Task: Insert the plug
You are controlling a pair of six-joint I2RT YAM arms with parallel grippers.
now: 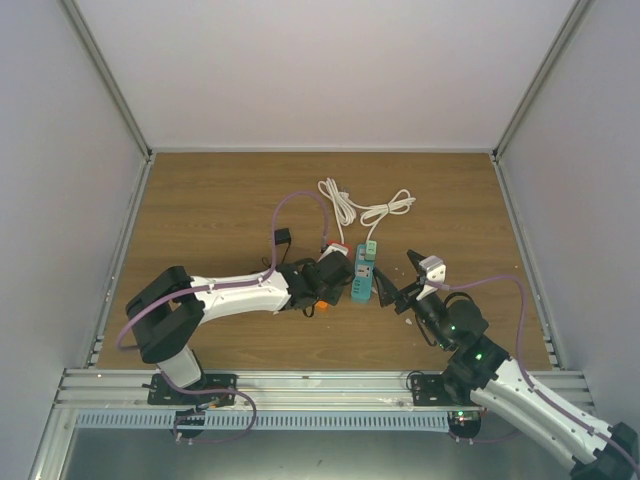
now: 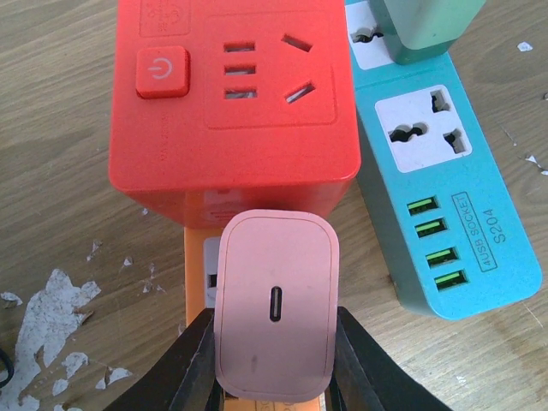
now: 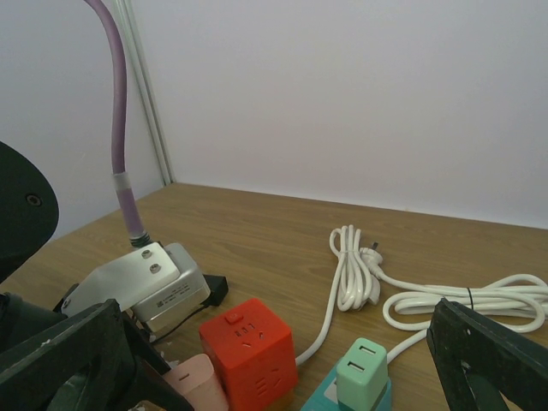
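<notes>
My left gripper (image 2: pixel 274 321) is shut on a pink charger plug (image 2: pixel 276 304), with one black finger on each side. The plug stands over an orange power strip (image 2: pixel 195 261), right below a red cube socket (image 2: pixel 231 103). I cannot tell whether its prongs are in the strip. In the top view the left gripper (image 1: pixel 318 283) is just left of the teal power strip (image 1: pixel 361 278). My right gripper (image 1: pixel 396 296) is open and empty at the teal strip's right side. Its view shows the pink plug (image 3: pixel 190 387) and the red cube (image 3: pixel 254 351).
A teal power strip (image 2: pixel 445 205) with a green charger (image 2: pixel 428 26) plugged in lies right of the red cube. A coiled white cable (image 1: pixel 365 205) lies behind it, and a small black adapter (image 1: pixel 283 237) on the left. White scuffs mark the wood.
</notes>
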